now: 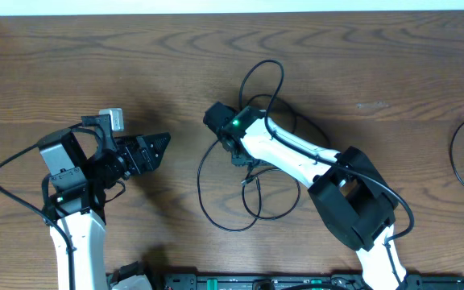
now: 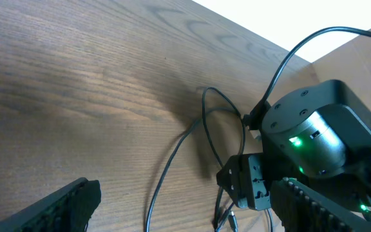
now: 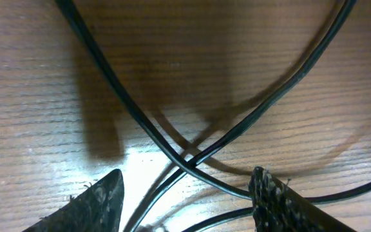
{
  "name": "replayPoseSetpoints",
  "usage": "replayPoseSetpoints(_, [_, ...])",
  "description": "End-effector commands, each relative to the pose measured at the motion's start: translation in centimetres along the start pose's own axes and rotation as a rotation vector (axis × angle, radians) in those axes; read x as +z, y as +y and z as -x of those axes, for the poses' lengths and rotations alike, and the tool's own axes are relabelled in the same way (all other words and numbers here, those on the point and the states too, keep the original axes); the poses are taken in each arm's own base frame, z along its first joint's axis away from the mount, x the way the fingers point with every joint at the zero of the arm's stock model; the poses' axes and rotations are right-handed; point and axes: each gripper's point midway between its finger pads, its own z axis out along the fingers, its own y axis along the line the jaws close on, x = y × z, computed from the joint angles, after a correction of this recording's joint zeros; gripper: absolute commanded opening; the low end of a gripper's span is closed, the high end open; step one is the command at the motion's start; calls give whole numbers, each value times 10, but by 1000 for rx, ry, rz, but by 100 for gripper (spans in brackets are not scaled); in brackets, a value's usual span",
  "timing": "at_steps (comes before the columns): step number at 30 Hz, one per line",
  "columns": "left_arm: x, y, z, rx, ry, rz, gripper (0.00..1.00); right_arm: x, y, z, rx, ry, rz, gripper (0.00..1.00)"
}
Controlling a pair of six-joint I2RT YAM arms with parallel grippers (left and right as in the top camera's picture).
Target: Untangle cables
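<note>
Right wrist view: the right gripper (image 3: 185,174) is partly open above the cables (image 3: 118,90), which are crossed and not untangled yet.

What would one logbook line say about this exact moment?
right gripper: open, straddling crossed black cables | left gripper: open, empty, apart from them | status: tangle not yet undone

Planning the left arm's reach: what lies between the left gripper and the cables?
Only bare table separates the left gripper from the cables, as overhead shows.
</note>
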Motion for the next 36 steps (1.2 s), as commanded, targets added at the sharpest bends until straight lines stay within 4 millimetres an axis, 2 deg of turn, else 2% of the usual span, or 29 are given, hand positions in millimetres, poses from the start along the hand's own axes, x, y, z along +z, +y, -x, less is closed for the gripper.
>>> replayPoseSetpoints(1, [-1,-1,-1,0,1,-13,89,2,-2,-4,29,2,-4,59])
replayPoseSetpoints(11, [-1,-1,-1,0,1,-13,89,9,-5,-10,70,14,-12,60])
replayPoseSetpoints(19, [-1,-1,-2,-3,3,-13,89,22,-6,-22,90,42,-7,59])
replayPoseSetpoints(21, [-1,-1,-2,-3,3,-13,89,23,-6,-22,89,42,-6,53])
replayPoseSetpoints(22, [-1,-1,-2,-3,3,-13,89,23,-6,-22,89,41,-6,46])
replayPoseSetpoints(26, [-1,-1,-2,-3,3,-12,90,23,0,-21,94,41,20,1])
replayPoseSetpoints(31, [-1,-1,-2,-4,4,-12,89,22,8,-14,59,18,58,1])
replayPoseSetpoints(36, [-1,-1,-2,-5,5,-12,90,9,15,3,13,-18,89,1])
